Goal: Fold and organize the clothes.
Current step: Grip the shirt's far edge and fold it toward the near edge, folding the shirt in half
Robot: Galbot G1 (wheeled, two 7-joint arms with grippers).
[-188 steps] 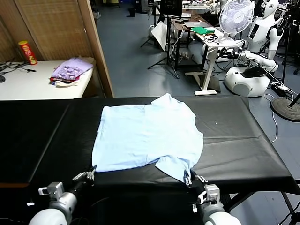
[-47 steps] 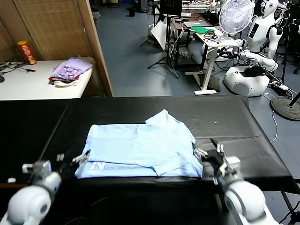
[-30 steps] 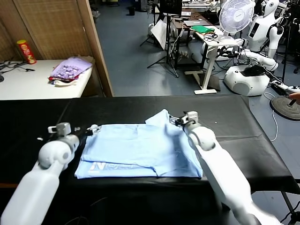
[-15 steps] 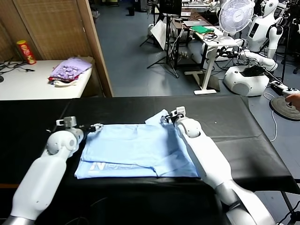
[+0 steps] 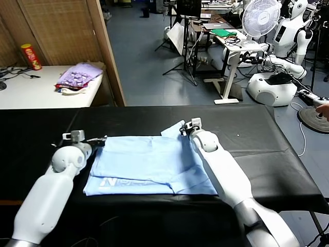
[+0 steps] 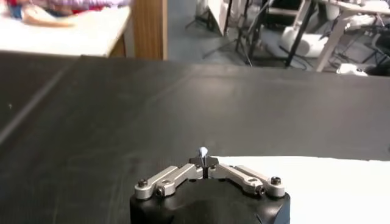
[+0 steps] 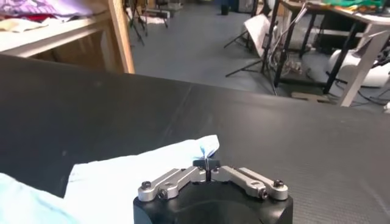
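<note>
T-shirt (image 5: 149, 163), earlier also gripped, now has both far corners pinched: left gripper (image 5: 101, 139), right gripper (image 5: 182, 129).

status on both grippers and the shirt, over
Left gripper and right gripper shut on T-shirt's far edge. Shirt part-folded on black table. Nothing in the way.

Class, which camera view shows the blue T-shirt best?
The head view: the whole folded T-shirt lies on the black table. The left wrist view shows only a pale edge; the right wrist view shows one pinched corner.
</note>
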